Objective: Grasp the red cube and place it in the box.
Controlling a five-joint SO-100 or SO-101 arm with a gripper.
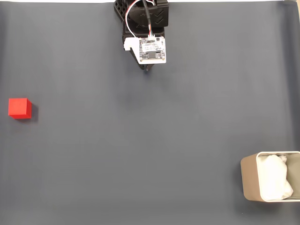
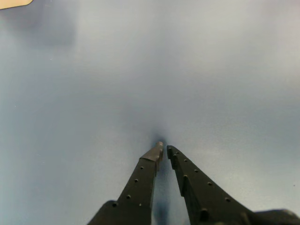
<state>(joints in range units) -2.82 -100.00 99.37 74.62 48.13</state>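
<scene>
While the jaws [image 2: 164, 149] sit pressed together and empty, the red cube [image 1: 19, 108] lies well apart from the box [image 1: 271, 183].

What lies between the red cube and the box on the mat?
Nothing: in the fixed view, only bare dark mat stretches from the red cube at the left edge to the box at the lower right.

A small red cube [image 1: 19, 108] sits flat at the fixed view's far left. A beige box [image 1: 250, 180] with white padding stands at bottom right, well apart.

Open mat [image 1: 140, 140] lies between red cube [image 1: 19, 108] and box [image 1: 270, 182], seemingly unobstructed.
</scene>
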